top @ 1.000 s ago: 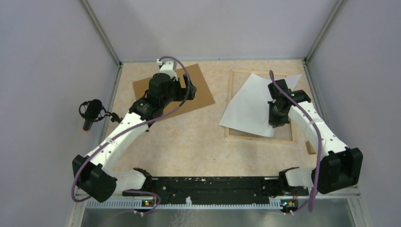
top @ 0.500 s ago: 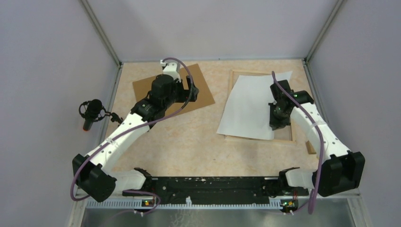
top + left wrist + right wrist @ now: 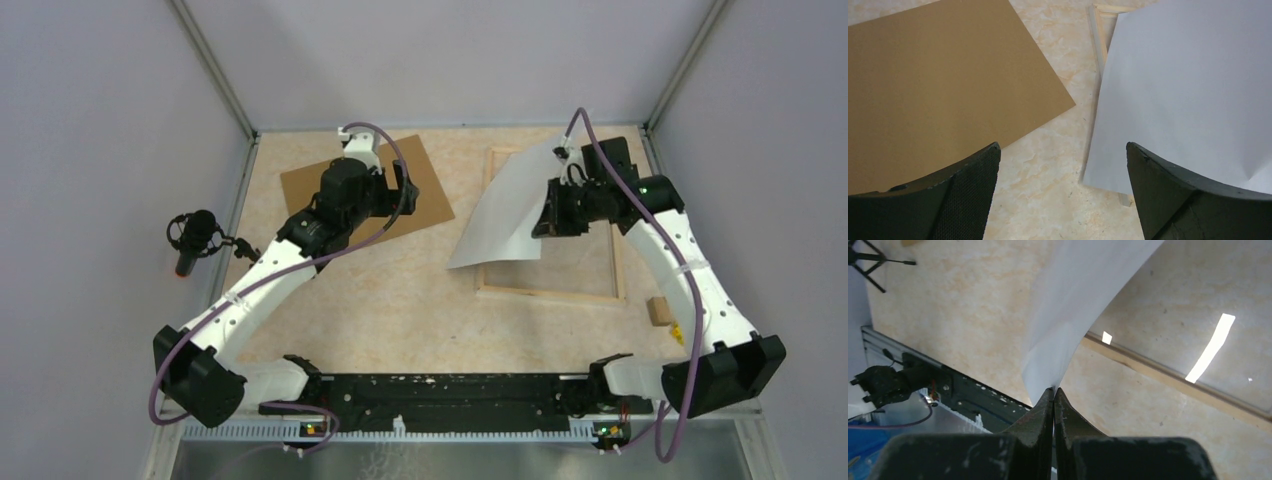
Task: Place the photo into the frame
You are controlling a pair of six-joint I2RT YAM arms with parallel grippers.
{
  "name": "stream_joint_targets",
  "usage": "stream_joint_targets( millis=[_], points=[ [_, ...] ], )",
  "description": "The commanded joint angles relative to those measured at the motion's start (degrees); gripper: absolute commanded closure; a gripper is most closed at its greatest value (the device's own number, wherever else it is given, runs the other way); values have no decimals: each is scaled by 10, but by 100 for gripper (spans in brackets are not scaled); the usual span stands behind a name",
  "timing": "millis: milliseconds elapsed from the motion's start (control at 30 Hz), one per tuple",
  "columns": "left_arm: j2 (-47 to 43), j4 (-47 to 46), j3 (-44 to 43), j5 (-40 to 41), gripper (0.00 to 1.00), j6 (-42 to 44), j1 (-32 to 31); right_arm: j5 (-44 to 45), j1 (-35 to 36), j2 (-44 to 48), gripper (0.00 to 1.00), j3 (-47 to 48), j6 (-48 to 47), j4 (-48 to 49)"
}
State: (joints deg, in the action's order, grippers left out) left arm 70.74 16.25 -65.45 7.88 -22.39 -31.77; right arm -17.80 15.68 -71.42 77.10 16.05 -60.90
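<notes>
One step in hand, by the look of it: carrying the photo [image 3: 500,210] over to the frame [image 3: 546,294], not yet seating it. Pinched by one edge in the right gripper [image 3: 548,216], fingers closed tight on the sheet and on nothing else. Held clear of the surface [image 3: 400,290] and curling, plain white back uppermost, picture side out of sight. Hanging over the left part of the frame and spilling past its left strip, near-left corner out over bare surface, plainly skewed against the strips. As for the frame: lying flat on the right half of the surface, right part uncovered. As for the left gripper [image 3: 1062,150]: gaping wide, holding nothing, poised above the right part of the brown backing board [image 3: 938,85], near the photo's free edge. Next, most likely: swing the sheet to the right, square its edges to the strips, lower it flat inside the opening, and only then let go. Calls for a slow, level descent, given the bending of so thin a sheet from a single grip point and the chance of catching a corner on a strip. Possibly calls too for pressing down the free edge with the idle gripper before release.
</notes>
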Motion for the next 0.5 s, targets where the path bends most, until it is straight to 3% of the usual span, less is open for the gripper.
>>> stream_joint_targets(
  millis=[0,100,167,300,467],
  points=[
    [-22,-31,6,21,2,10,-2,-36,19,-34,100,92,-6,13],
    [-24,-32,7,25,2,12,-2,103,2,-64,100,119,-15,-50],
    [-26,-32,7,25,2,13,-2,143,-34,-69,100,94,-18,-63],
    [-27,-34,9,24,2,12,-2,102,-111,-59,100,-3,-36,-47],
    [-19,-34,8,6,2,7,-3,110,-152,-100,100,-24,-71,-71]
  ],
)
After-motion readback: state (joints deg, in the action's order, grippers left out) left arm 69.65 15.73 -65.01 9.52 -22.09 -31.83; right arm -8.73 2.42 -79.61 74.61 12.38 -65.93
